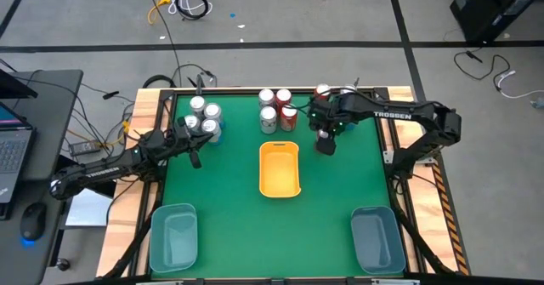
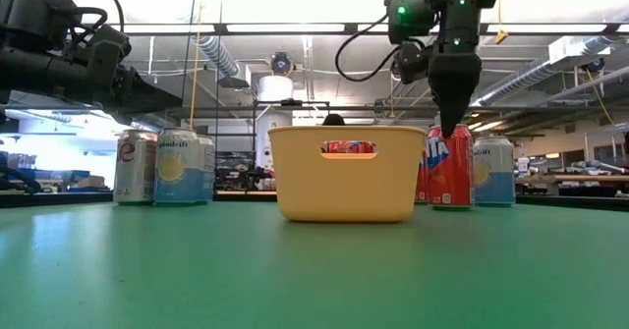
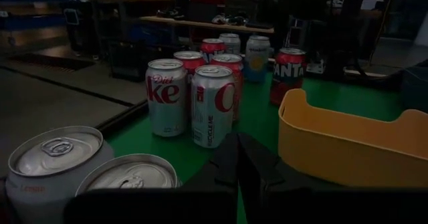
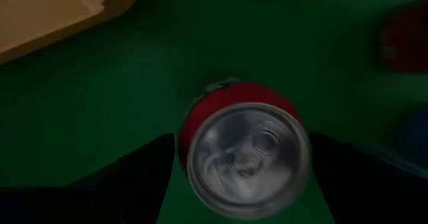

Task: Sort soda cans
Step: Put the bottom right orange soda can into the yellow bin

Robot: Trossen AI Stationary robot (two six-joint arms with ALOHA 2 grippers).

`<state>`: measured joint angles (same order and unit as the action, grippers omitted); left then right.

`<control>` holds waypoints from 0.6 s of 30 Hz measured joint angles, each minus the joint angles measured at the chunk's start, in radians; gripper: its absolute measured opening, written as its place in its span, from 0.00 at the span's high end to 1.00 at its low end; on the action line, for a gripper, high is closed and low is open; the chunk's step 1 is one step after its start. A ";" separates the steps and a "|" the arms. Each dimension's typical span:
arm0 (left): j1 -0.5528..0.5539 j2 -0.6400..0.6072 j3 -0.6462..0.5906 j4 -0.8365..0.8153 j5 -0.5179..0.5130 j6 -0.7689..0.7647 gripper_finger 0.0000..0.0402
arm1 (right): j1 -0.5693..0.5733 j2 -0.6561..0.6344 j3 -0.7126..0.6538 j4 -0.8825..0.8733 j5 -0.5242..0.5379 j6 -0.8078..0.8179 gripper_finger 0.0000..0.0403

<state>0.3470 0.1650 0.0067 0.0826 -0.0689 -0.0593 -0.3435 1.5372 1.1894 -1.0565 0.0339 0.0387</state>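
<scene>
A red soda can [image 4: 245, 158] with a silver top stands upright on the green table, right of the yellow bin [image 1: 262, 171]. My right gripper [image 2: 451, 130] points down over it, open, with one finger on each side of the can's top. Several silver and red cans [image 1: 276, 111] stand at the far middle. More silver and light blue cans [image 1: 205, 120] stand at the far left. My left gripper [image 1: 195, 154] waits just in front of that group, shut and level, holding nothing. My right gripper comes from above with its fingers [image 4: 140, 167] on either side of the red can's top rim [image 4: 194, 150]. I cannot tell whether they touch it. The can stands upright with its base on the table.
Two blue-grey bins [image 1: 155, 234] [image 1: 355, 238] sit at the near left and near right corners. A light blue can [image 2: 493, 171] stands close beside the red one, and another red can [image 1: 321, 89] is at the far edge. Open green table lies in front of the yellow bin.
</scene>
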 joint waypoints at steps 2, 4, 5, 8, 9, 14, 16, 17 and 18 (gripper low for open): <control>0.000 0.000 0.000 0.000 0.000 0.000 0.98 | 0.000 0.000 -0.023 0.026 -0.006 -0.009 0.18; 0.000 0.000 0.000 0.000 0.000 0.000 0.98 | 0.000 0.000 -0.045 0.061 -0.009 -0.014 0.19; 0.000 0.000 0.000 0.000 0.000 0.000 0.98 | 0.000 -0.001 -0.051 0.069 -0.009 -0.015 0.20; 0.000 0.000 0.000 0.000 0.000 0.001 0.98 | 0.000 -0.003 -0.056 0.078 -0.010 -0.014 0.23; 0.000 0.000 0.000 0.000 0.000 0.002 0.98 | 0.000 -0.003 -0.056 0.081 -0.011 -0.013 0.25; 0.000 0.000 0.000 0.001 -0.001 0.002 0.98 | 0.011 0.003 -0.015 0.068 -0.049 -0.015 0.29; 0.000 0.000 0.000 0.001 0.000 0.002 0.98 | 0.022 0.002 0.031 0.055 -0.071 -0.011 0.29; 0.000 0.000 0.000 0.001 -0.001 0.002 0.98 | 0.028 0.002 0.061 0.046 -0.080 -0.005 0.29; 0.000 0.000 0.000 0.001 -0.001 0.002 0.98 | 0.035 0.002 0.090 0.033 -0.081 0.003 0.29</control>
<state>0.3470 0.1650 0.0070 0.0837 -0.0696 -0.0570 -0.3083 1.5391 1.2796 -1.0236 -0.0474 0.0415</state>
